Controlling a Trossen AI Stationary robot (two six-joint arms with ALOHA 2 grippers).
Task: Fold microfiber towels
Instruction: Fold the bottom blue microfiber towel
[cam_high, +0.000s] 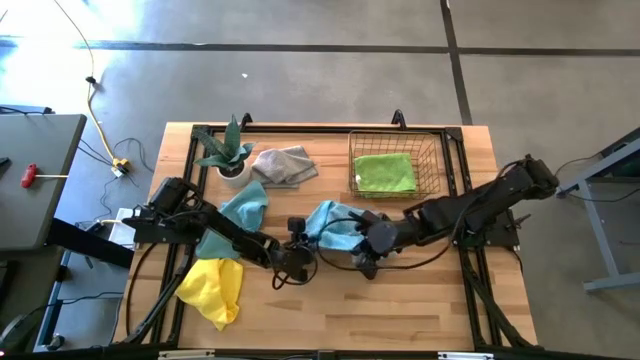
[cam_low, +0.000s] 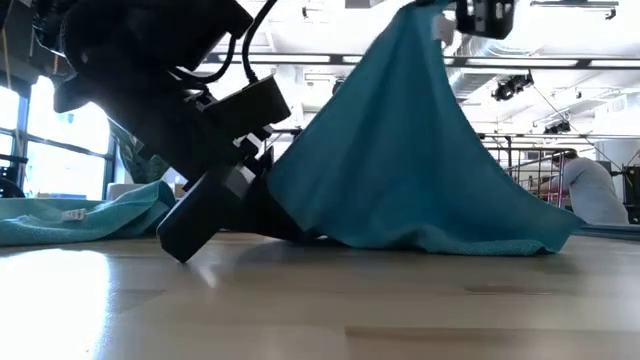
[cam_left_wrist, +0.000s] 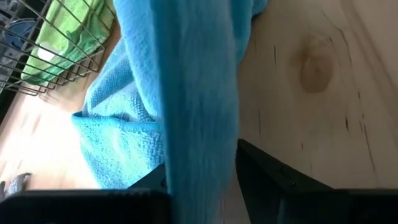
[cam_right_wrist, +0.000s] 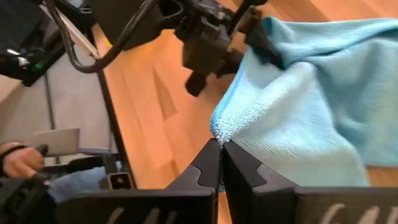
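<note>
— Pinching what, exactly?
— Only one is holding the light blue towel (cam_high: 332, 226): the right gripper (cam_right_wrist: 221, 144) is clamping a corner with jaws fully closed, the left gripper (cam_left_wrist: 202, 168) is still part open around a fold.
— Risk?
— Pulling apart unevenly is probably going to tug the cloth out of the right gripper, dropping it crumpled onto the tabletop (cam_high: 420, 300) just below.

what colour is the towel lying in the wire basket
Lime green towel in the wire basket, clearest in the high view.
</note>
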